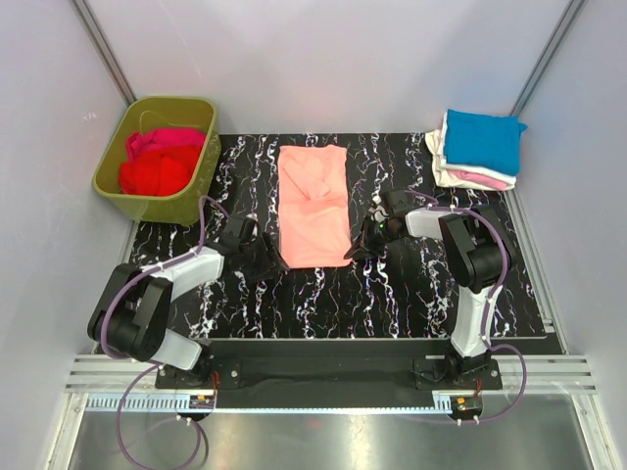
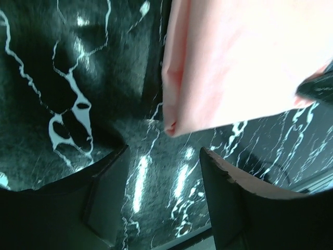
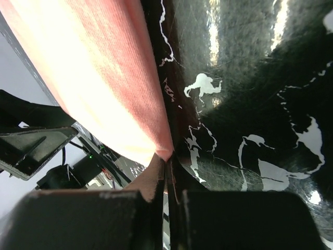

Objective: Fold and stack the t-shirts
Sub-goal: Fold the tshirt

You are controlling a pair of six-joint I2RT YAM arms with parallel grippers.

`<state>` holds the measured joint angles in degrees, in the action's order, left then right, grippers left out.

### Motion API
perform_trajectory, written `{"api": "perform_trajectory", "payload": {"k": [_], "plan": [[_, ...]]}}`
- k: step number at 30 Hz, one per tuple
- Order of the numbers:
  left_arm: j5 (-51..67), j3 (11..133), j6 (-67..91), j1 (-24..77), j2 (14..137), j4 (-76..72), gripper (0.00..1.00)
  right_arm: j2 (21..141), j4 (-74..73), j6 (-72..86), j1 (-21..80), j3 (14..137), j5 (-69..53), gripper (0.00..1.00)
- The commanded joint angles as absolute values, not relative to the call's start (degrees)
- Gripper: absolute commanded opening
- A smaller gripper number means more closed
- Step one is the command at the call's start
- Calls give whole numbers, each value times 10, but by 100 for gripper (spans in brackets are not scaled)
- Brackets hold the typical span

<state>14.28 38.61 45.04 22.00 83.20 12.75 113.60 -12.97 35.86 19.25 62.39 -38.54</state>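
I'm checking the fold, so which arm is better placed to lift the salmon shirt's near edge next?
Right. The right gripper is shut on a near corner of the salmon shirt; the left gripper is open, short of its corner.

Plain white walls (image 1: 323, 59) are closing in the workspace at the back and on both sides, with slim metal posts (image 1: 101, 49) slanting up at the two far corners. A glossy black tabletop (image 1: 392, 304), veined with white like marble, is filling the middle of the enclosure, and a silver slotted rail (image 1: 108, 372) is running along its near edge. Nearer still, a strip of brushed metal (image 1: 323, 441) is lying across the bottom of the top view. Bright, even light is washing the whole scene. In the wrist views it is breaking into white streaks of glare (image 2: 138, 182) on the dark surface, with soft shadows pooling beside them.
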Motion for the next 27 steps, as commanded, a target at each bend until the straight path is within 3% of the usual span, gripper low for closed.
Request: {"api": "perform_trajectory", "payload": {"k": [1,5,11,22,27], "plan": [[120,370,470,222,831,66,59,1151,-123,346,199,634,-374,0],[110,359,484,222,840,32,57,1151,-123,344,199,635,-377,0],[89,359,498,222,869,2,46,1159,-124,339,198,637,-387,0],[39,396,494,239,844,40,0,1130,-132,341,199,615,-401,0],[2,389,495,273,745,122,0,1036,-145,352,203,537,-401,0]]}}
